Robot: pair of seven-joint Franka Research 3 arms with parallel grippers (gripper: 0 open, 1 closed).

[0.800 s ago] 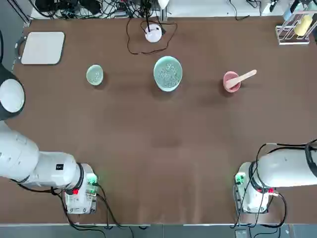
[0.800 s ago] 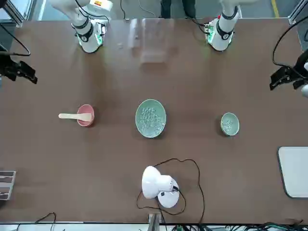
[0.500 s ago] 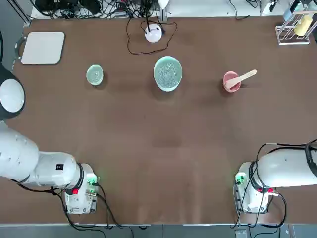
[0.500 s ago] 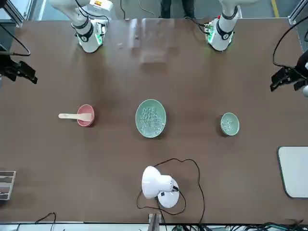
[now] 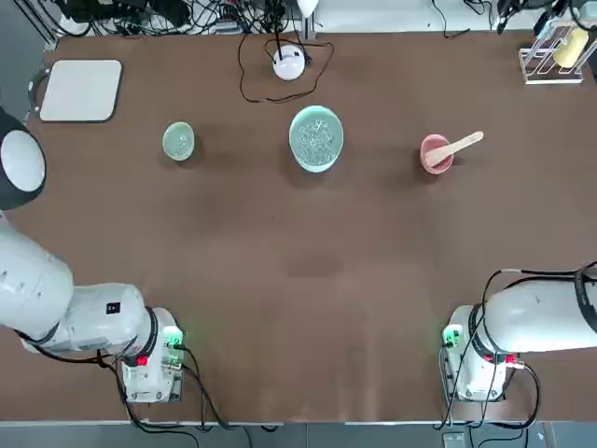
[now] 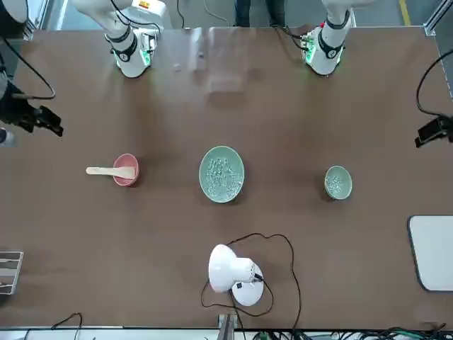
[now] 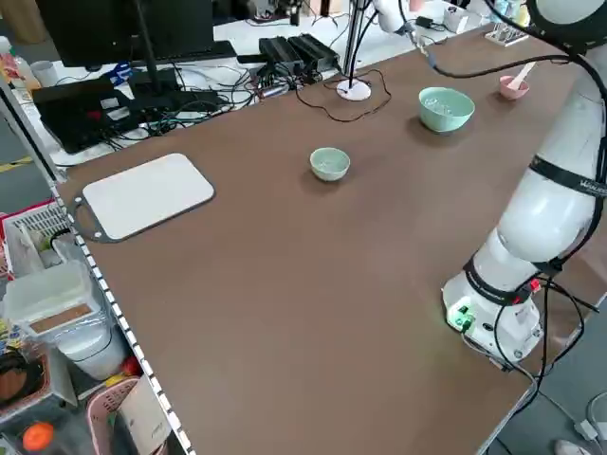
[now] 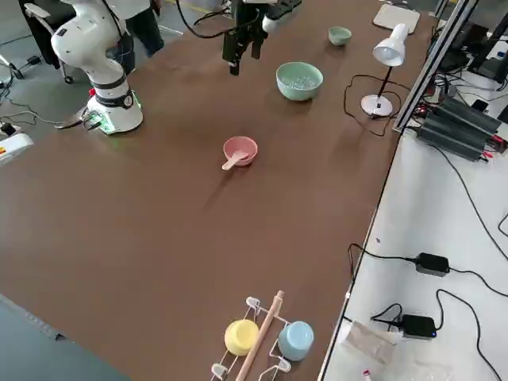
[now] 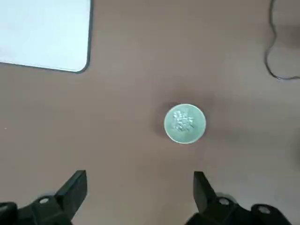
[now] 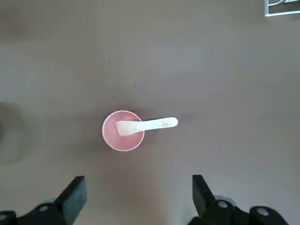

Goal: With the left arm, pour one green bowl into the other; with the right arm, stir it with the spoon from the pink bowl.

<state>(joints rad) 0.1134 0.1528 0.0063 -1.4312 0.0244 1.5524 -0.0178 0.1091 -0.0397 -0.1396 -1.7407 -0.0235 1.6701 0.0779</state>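
Brown tabletop [image 5: 308,243] w/ white bench [image 8: 429,254] along far edge, grey flr [image 7: 569,408] below, monitor [image 7: 142,38] on bench.

Two glossy white robot arms with rounded shells here, and look at those dark bands round the joints! Black cables loop along both, green lights glow beside small red spots at the white bases, and a small black square marks the left one. Matte black angular jaws now, the left pair [image 9: 140,199] and the right pair [image 10: 139,201], dotted with silvery round screws.

I see a smooth, satiny brown tabletop [image 5: 298,261]. Relative to the smooth, glossy pink bowl [image 10: 108,138], the matt, wood-like spoon [image 10: 161,123] rests inside, its handle over the rim.
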